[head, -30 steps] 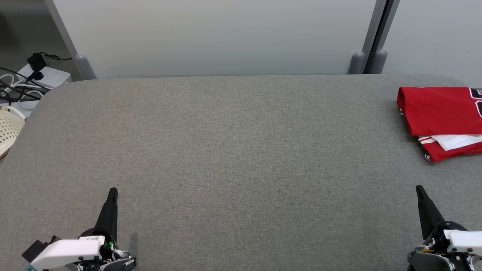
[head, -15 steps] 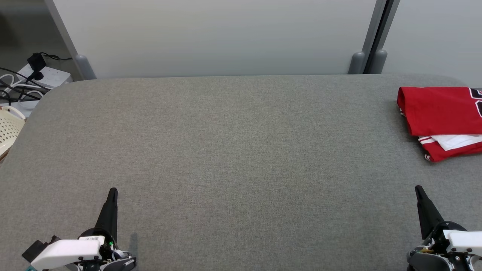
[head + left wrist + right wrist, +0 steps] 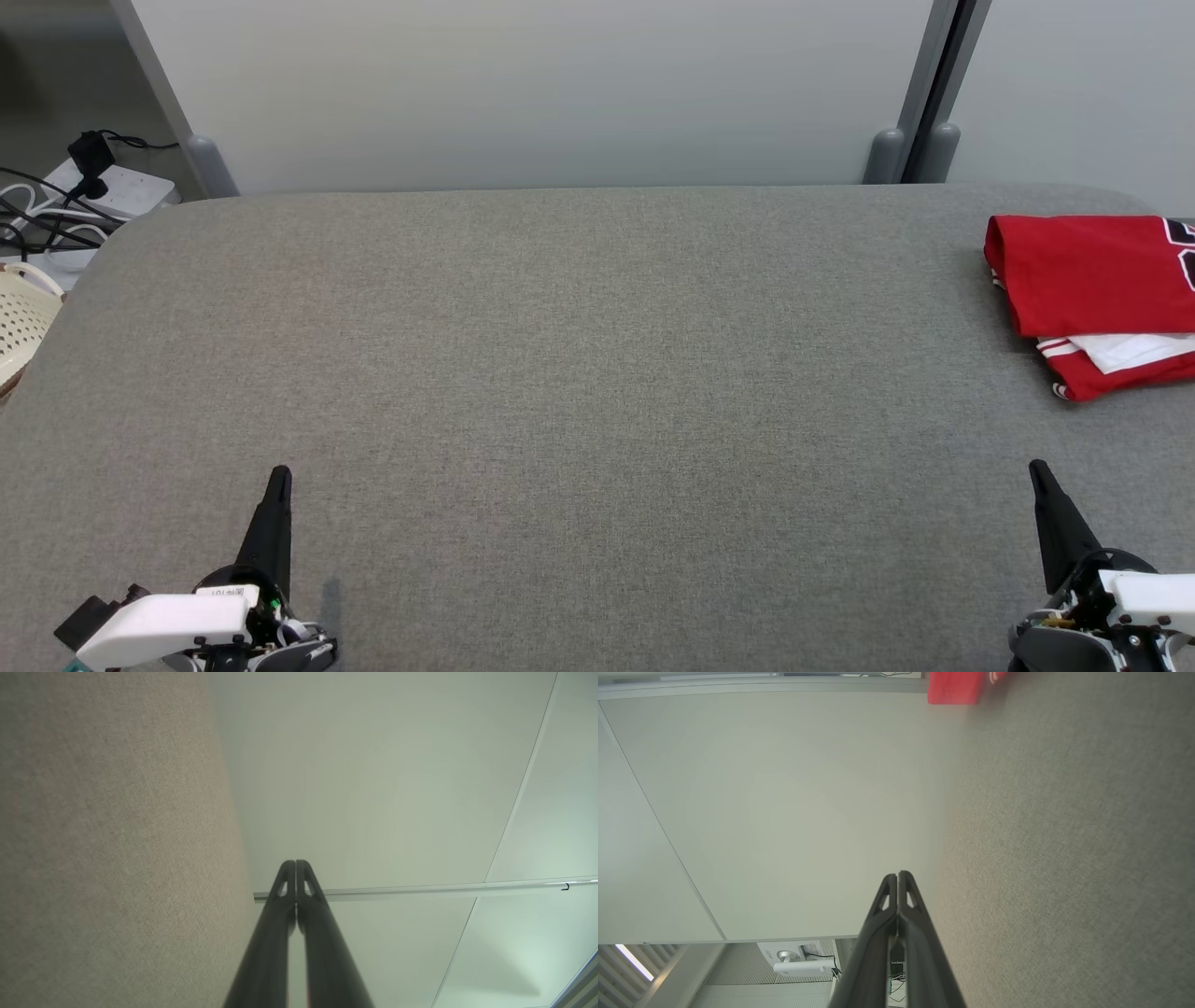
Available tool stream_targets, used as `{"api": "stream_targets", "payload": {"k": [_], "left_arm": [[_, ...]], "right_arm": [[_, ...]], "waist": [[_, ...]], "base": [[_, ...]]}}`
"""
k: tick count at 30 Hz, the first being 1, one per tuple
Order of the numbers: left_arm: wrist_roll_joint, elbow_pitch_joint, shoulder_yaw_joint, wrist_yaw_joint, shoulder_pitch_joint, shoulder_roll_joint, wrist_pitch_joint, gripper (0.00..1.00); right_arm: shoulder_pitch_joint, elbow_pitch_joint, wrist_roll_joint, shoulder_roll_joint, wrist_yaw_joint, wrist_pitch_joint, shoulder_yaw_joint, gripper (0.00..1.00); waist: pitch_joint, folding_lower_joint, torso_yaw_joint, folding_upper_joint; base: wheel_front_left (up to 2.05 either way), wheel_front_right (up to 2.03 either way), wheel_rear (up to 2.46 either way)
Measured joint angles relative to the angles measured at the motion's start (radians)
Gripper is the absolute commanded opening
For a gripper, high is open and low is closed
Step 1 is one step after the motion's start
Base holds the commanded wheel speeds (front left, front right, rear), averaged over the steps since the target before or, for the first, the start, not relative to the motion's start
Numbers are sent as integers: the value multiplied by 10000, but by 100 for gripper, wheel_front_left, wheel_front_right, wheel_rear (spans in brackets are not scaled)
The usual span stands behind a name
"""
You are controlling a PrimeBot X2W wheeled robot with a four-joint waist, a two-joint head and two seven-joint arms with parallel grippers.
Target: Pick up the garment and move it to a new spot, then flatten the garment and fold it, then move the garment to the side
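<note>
Resting our left gripper (image 3: 278, 478) and right gripper (image 3: 1039, 474) clenched empty, we reckon the folded garment (image 3: 1088, 275) at two o'clock done.

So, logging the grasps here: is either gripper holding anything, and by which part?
Nothing is held. Left gripper and right gripper are shut and empty; the folded red garment lies apart.

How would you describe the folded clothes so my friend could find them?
Start at the big grey table before the pale wall. At its far right corner lies the folded garment. It is bright red, with white cloth and striped trim peeking out underneath, unlike the plain grey all around it.
</note>
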Motion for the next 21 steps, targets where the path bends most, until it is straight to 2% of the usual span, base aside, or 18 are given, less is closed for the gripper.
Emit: {"api": "stream_targets", "payload": {"k": [21], "left_arm": [[61,0,33,0,0,-27,46,0]], "right_arm": [[-1,2,-15,10,0,27,-19,0]], "waist": [[0,0,0,0]], "base": [[0,0,0]]}}
